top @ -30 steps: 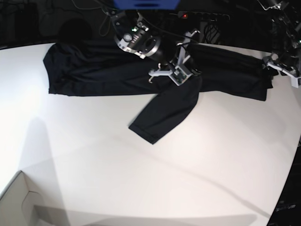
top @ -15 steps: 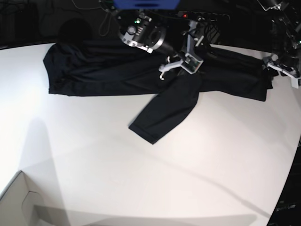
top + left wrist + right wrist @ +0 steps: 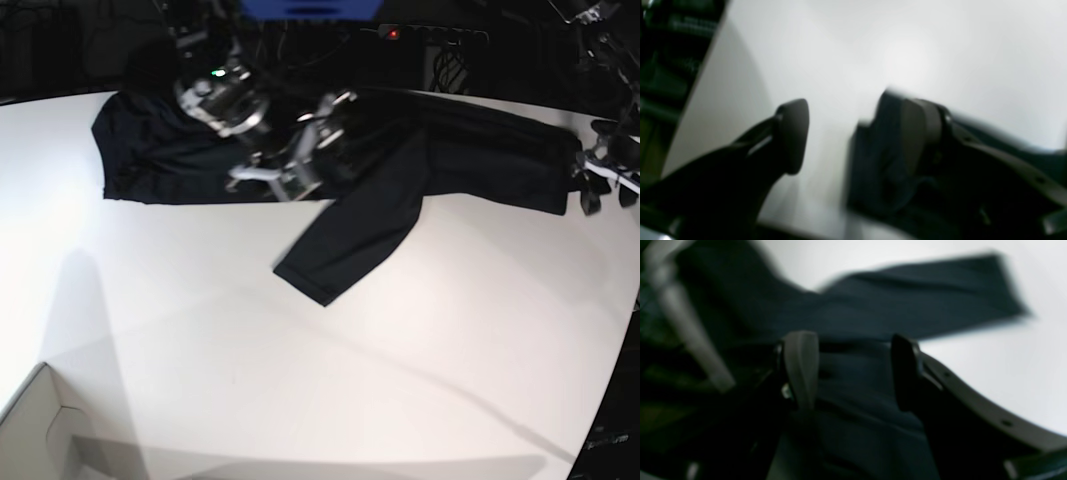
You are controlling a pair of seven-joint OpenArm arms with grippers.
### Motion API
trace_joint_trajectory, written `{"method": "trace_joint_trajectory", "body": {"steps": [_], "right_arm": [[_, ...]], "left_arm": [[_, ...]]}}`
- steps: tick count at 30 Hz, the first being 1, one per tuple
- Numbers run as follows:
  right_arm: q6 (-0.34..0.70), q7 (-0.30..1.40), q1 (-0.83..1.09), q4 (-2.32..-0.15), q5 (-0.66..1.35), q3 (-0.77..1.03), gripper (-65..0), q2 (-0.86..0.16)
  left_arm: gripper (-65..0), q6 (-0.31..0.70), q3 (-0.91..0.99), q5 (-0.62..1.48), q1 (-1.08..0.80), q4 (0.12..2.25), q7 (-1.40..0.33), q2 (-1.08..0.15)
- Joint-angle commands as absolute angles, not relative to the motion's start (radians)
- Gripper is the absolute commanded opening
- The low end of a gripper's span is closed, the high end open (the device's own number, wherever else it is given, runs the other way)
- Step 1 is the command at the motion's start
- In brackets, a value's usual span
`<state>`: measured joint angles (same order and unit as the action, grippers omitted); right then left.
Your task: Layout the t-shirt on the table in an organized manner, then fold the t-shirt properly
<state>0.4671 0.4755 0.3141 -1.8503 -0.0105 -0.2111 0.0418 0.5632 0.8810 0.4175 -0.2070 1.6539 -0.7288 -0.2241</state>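
The black t-shirt [image 3: 470, 150] lies stretched along the back of the white table [image 3: 300, 380], with one sleeve [image 3: 350, 235] pointing toward the front. My right gripper [image 3: 298, 160] hovers over the shirt's middle-left part. In the right wrist view the right gripper [image 3: 853, 373] is open, with dark fabric [image 3: 857, 400] below the gap and the sleeve [image 3: 940, 313] beyond. My left gripper [image 3: 602, 190] is at the shirt's right end. In the left wrist view the left gripper [image 3: 857, 133] is open, with the shirt's edge [image 3: 873, 160] under one finger [image 3: 918, 130] and bare table [image 3: 940, 50] around.
A pale cardboard box corner [image 3: 40, 430] sits at the front left. Dark equipment and cables [image 3: 450, 60] stand behind the table's back edge. The table's curved edge [image 3: 615, 400] runs down the right side.
My right gripper has swung left across the shirt, from above its middle to its middle-left part. My left gripper has risen a little at the shirt's right end.
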Motion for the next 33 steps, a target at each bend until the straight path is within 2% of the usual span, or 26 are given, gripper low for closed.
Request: {"method": "trace_joint_trajectory", "body": {"steps": [1, 5, 9, 12, 16, 24, 28, 31, 33], "right_arm": [[0.469, 0.443, 0.308, -1.882, 0.005, -0.154, -29.5, 0.05], [0.469, 0.449, 0.282, -1.891, 0.005, 0.044, -29.5, 0.056], [0.469, 0.45, 0.263, -1.891, 0.005, 0.24, -29.5, 0.056], [0.469, 0.45, 0.263, -1.891, 0.005, 0.352, -29.5, 0.053], [0.47, 0.45, 0.263, -1.888, 0.005, 0.452, -29.5, 0.05], [0.473, 0.45, 0.278, -1.888, 0.005, 0.602, -29.5, 0.042], [0.473, 0.45, 0.302, -1.891, 0.005, 0.625, -29.6, 0.042], [0.473, 0.45, 0.317, -1.891, 0.005, 0.633, -29.6, 0.042], [0.473, 0.45, 0.32, -1.891, 0.005, 0.639, -29.6, 0.042]], "left_arm": [[-23.0, 0.568, 0.886, 0.469, -0.202, 1.704, -0.702, -0.243], [-23.0, 0.561, 0.832, 0.582, -0.188, 1.805, -0.702, -0.242], [-23.0, 0.553, 0.63, 0.596, -0.143, 1.853, -0.702, -0.217], [-23.0, 0.464, 0.469, 0.578, -0.108, 1.874, -0.704, -0.166], [-23.0, 0.348, 0.211, 0.341, -0.039, 1.86, -0.704, -0.064], [-23.0, 0.328, -0.216, -0.196, -0.005, 1.716, -0.697, 0.134], [-23.0, 0.328, -0.246, -0.354, 0.045, 1.566, -0.693, 0.157], [-23.0, 0.326, -0.246, -0.344, 0.101, 1.466, -0.691, 0.157], [-23.0, 0.277, -0.245, -0.315, 0.147, 1.395, -0.691, 0.157]]}}
